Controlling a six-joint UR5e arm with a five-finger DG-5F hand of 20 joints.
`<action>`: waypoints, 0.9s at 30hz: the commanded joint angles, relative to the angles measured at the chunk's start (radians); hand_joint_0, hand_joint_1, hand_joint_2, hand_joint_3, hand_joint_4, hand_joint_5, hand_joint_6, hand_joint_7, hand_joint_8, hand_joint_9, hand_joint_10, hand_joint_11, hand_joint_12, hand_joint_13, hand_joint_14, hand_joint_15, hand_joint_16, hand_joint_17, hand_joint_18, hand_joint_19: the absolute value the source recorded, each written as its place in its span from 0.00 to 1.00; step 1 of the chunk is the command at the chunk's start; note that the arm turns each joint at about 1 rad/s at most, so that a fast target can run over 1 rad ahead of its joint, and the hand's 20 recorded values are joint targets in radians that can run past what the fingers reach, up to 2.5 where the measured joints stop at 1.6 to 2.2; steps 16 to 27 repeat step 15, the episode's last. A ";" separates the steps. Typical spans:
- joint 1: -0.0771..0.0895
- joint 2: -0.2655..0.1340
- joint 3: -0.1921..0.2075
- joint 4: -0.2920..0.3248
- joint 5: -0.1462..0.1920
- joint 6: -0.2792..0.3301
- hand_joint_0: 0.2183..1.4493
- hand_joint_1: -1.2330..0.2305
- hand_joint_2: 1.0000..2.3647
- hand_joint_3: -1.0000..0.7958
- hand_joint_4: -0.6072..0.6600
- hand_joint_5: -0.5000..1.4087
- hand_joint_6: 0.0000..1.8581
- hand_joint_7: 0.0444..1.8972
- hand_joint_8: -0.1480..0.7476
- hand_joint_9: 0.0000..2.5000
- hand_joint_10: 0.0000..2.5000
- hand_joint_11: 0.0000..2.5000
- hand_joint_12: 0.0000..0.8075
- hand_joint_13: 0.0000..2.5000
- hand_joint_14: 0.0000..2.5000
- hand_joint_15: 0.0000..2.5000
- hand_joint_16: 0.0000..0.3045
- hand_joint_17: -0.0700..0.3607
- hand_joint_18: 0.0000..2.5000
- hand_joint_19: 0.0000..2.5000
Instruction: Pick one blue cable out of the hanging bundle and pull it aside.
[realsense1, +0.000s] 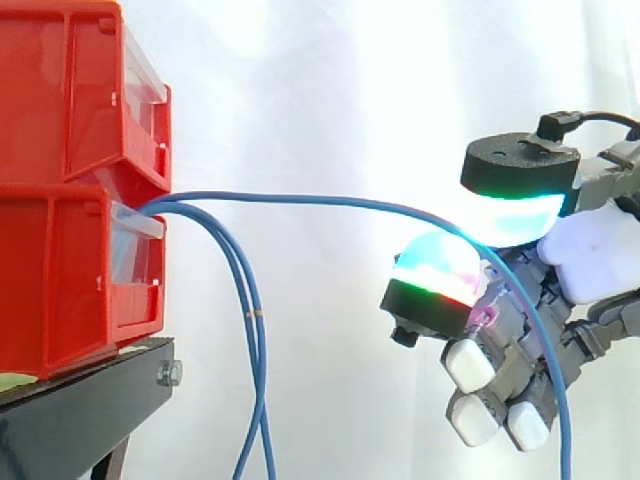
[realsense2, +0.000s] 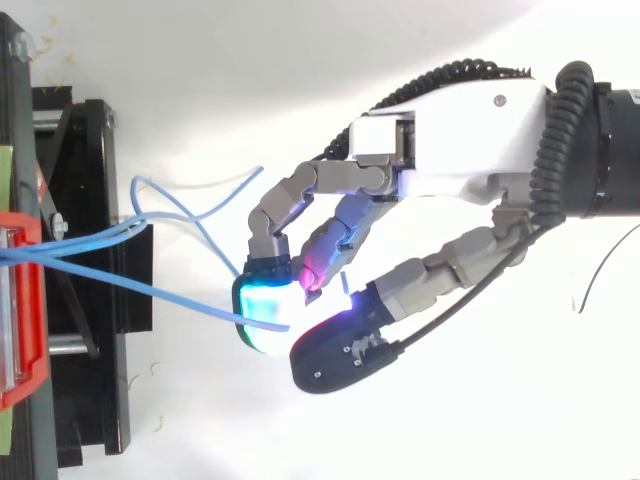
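Side view: blue cable (realsense1: 300, 198) arcs into robot hand (realsense1: 585, 255).

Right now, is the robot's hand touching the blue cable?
Touching. In the side view the blue cable runs between the glowing pads of the hand, then bends down across its curled fingers.

Robotics lab: stacked red plastic storage bins (realsense1: 60, 250) on a black metal stand (realsense1: 80, 410), white fabric curtain (realsense1: 330, 100) behind the bins, white-and-grey robot hand (realsense2: 470, 150) right of them.
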 joint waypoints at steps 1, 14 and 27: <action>0.000 0.000 0.000 0.000 0.000 -0.001 0.30 0.29 0.00 0.53 0.43 0.27 0.44 0.53 0.47 0.37 0.00 0.03 0.55 0.28 0.00 0.12 0.22 0.51 0.27 0.18; -0.001 0.000 0.000 0.000 0.000 0.001 0.30 0.29 0.00 0.53 0.43 0.27 0.44 0.53 0.46 0.37 0.00 0.03 0.55 0.28 0.00 0.12 0.22 0.51 0.27 0.18; 0.000 0.000 0.000 0.000 0.000 0.001 0.30 0.30 0.00 0.53 0.43 0.27 0.44 0.53 0.47 0.37 0.00 0.03 0.55 0.28 0.00 0.12 0.22 0.51 0.27 0.18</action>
